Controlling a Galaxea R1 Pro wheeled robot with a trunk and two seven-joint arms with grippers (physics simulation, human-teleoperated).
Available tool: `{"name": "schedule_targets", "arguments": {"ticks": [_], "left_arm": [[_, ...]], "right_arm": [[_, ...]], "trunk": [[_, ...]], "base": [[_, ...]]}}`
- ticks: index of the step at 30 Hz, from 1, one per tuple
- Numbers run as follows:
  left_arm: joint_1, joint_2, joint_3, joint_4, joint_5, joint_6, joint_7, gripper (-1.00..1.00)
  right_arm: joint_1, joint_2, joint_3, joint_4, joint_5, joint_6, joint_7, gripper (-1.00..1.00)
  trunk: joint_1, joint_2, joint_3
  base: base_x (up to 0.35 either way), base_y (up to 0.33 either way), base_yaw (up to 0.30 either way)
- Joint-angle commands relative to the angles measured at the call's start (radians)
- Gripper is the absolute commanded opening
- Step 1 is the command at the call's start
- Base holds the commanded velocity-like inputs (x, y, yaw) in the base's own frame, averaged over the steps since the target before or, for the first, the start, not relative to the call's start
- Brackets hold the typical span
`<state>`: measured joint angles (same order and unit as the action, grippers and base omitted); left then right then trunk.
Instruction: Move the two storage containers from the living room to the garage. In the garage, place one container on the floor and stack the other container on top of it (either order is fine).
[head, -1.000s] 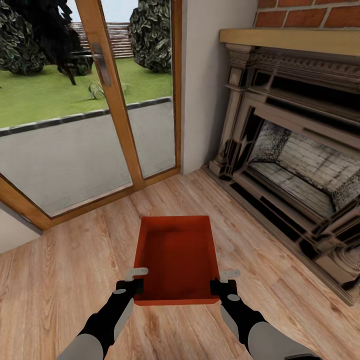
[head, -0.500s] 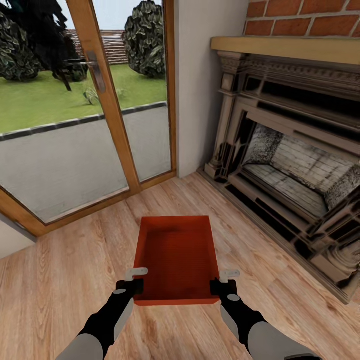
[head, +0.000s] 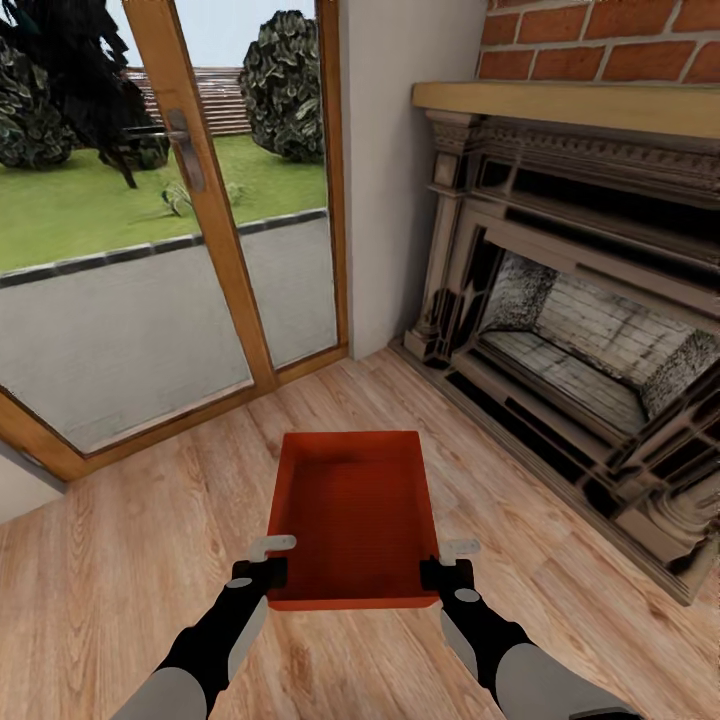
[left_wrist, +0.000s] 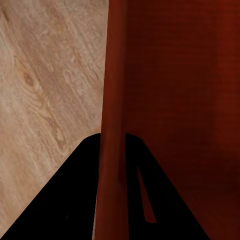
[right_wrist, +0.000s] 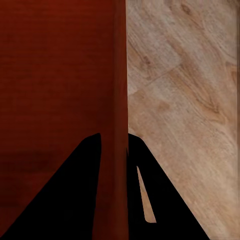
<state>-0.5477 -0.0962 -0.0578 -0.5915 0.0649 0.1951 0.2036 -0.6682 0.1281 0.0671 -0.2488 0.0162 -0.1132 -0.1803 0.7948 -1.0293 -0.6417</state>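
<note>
Orange-red plastic marks the storage container (head: 352, 515), which is held level above the wood plank floor (head: 150, 540) of the living room. Its left wall is pinched by the left gripper (head: 266, 572) and its right wall by the right gripper (head: 442, 572), each wall apparently clamped between dark fingers. A brick fireplace (head: 580, 330) is seen to the right, a glass door (head: 150, 230) ahead.

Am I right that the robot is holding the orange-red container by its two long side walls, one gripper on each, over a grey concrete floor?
Not quite: the head view shows a light wood plank floor, not concrete. The left gripper and right gripper do each clamp a side wall of the container.
</note>
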Motion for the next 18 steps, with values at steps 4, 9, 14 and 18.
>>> {"name": "schedule_targets", "arguments": {"ticks": [4,9,14,18], "left_arm": [[0.000,-0.002,-0.004,-0.002,0.003,0.006,0.011,-1.00],[0.000,-0.002,-0.004,-0.002,0.003,0.006,0.011,-1.00],[0.000,-0.002,-0.004,-0.002,0.003,0.006,0.011,-1.00],[0.000,-0.002,-0.004,-0.002,0.003,0.007,0.011,-1.00]], "right_arm": [[-0.001,0.001,-0.010,0.000,0.001,-0.004,-0.050,-1.00],[-0.001,0.001,-0.010,0.001,0.001,-0.003,-0.054,-1.00],[-0.001,0.001,-0.010,0.001,0.001,-0.004,-0.062,-1.00],[-0.001,0.001,-0.010,0.001,0.001,-0.003,-0.064,-1.00]], "trunk": [[0.000,-0.001,0.005],[0.000,-0.001,0.012],[0.000,-0.001,0.019],[0.000,-0.001,0.025]], "base": [[0.000,0.000,-0.123],[0.000,0.000,-0.125],[0.000,0.000,-0.125],[0.000,0.000,-0.125]]}}
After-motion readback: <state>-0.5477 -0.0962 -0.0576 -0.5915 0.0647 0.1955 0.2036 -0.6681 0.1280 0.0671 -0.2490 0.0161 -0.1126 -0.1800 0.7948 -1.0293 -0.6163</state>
